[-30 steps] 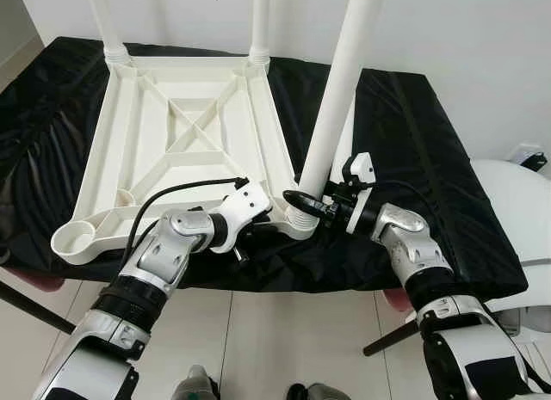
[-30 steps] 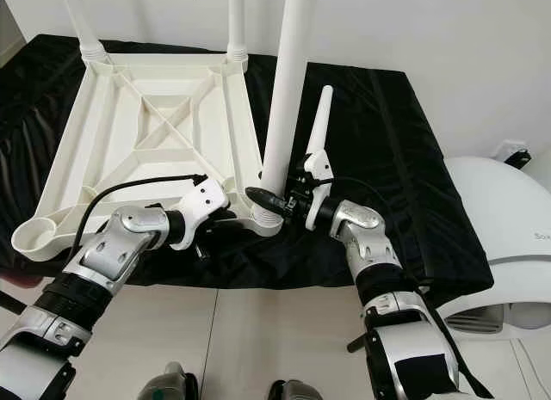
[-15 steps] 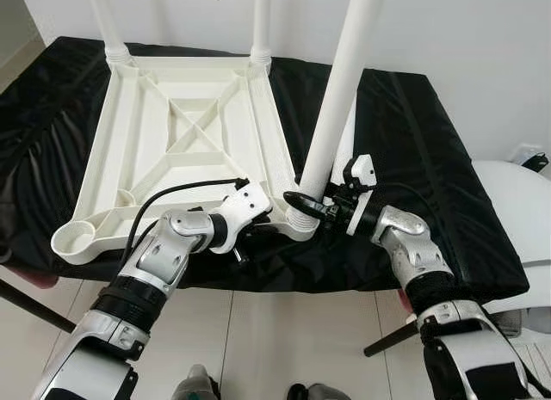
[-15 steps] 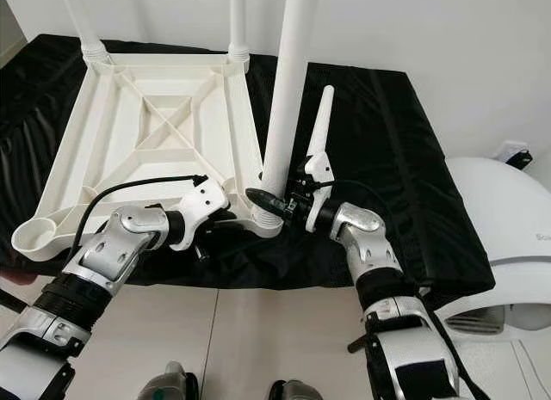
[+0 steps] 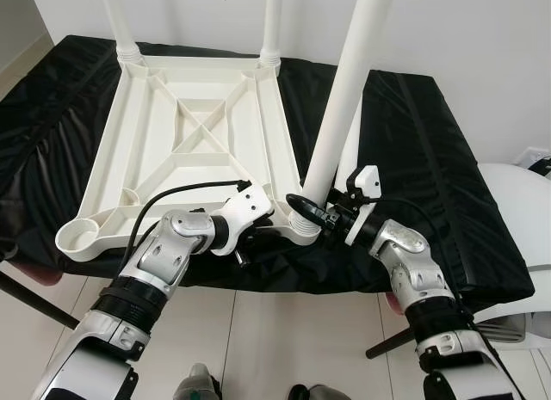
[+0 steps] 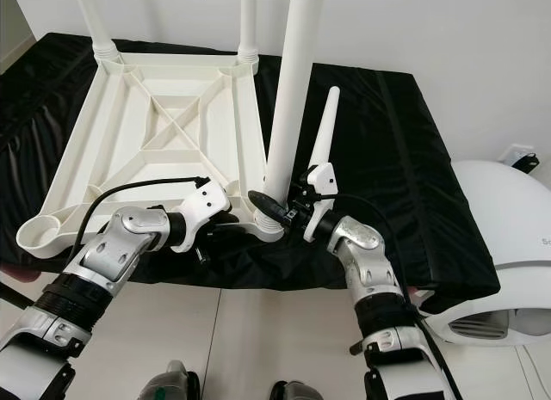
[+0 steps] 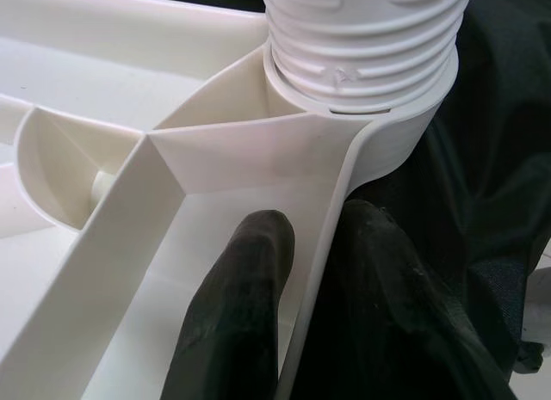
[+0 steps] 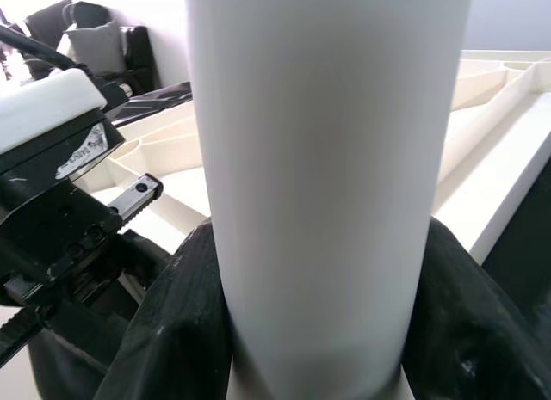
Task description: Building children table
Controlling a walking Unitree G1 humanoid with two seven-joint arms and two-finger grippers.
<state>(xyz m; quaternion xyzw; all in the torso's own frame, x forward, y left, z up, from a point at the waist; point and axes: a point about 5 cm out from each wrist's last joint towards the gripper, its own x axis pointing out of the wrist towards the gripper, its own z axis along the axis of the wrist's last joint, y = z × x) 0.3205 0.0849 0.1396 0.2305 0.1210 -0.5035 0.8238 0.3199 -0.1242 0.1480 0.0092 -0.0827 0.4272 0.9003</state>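
Note:
The white tabletop (image 5: 280,159) lies upside down on a black-covered table (image 5: 430,142). Two white legs (image 5: 273,21) stand in its far corners. A third leg (image 5: 344,99) stands upright in the near right corner socket, its threaded base (image 7: 362,39) seated there. My right gripper (image 5: 306,209) is shut on this leg just above the socket, its fingers (image 8: 176,331) on either side of it. My left gripper (image 5: 261,230) is shut on the tabletop rim beside that corner, one finger (image 7: 232,314) inside the wall and one outside. A loose fourth leg (image 6: 325,133) lies on the cloth behind my right wrist.
The near left corner socket (image 5: 76,238) is open. A white rounded appliance (image 5: 529,211) stands at the right of the table. Pale tiled floor (image 5: 258,331) lies below the table's near edge, with a dark slanted leg (image 5: 26,298) at the left.
The camera has shifted a little, so the scene sits farther right in view. Both grippers keep their holds; my right forearm has swung slightly lower.

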